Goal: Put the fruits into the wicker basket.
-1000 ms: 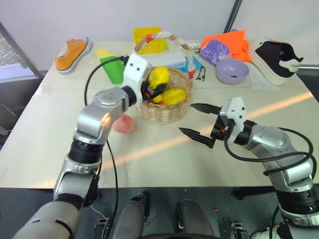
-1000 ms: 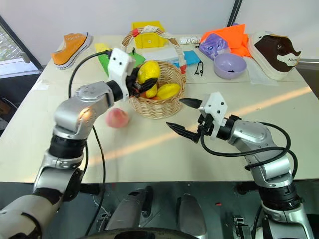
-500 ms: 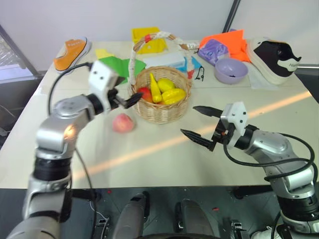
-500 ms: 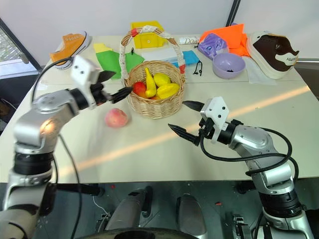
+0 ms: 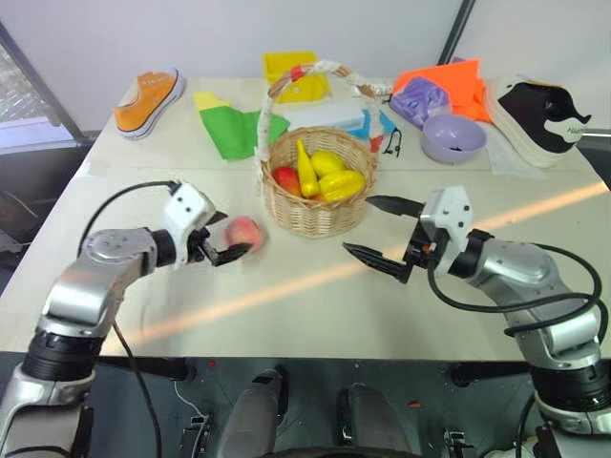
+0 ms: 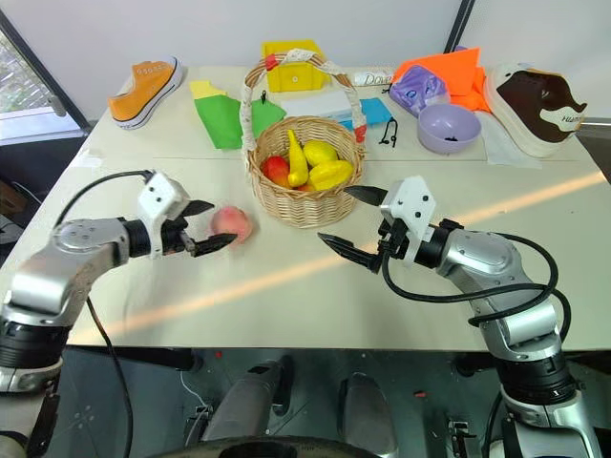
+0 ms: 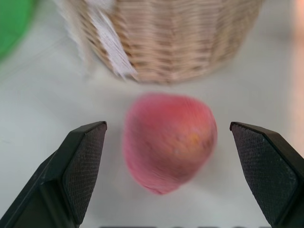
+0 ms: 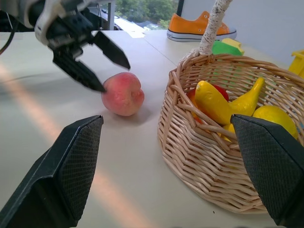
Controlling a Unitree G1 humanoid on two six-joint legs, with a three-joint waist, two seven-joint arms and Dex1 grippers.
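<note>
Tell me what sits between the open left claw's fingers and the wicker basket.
The round pink-red peach: in the left wrist view it lies on the table between the left claw's open fingers, with the tan woven wicker basket just beyond it.

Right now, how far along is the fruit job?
Done: yellow and red fruits lie in the basket. In hand: nothing held; the open left gripper sits at the peach on the table. Left: grip the peach and drop it in. Right gripper hangs open.

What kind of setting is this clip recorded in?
Probably a robot test or data-collection room, not a home: a plain white table holds unrelated props, such as an orange sneaker, a lilac bowl and a wicker basket of toy fruit.
</note>
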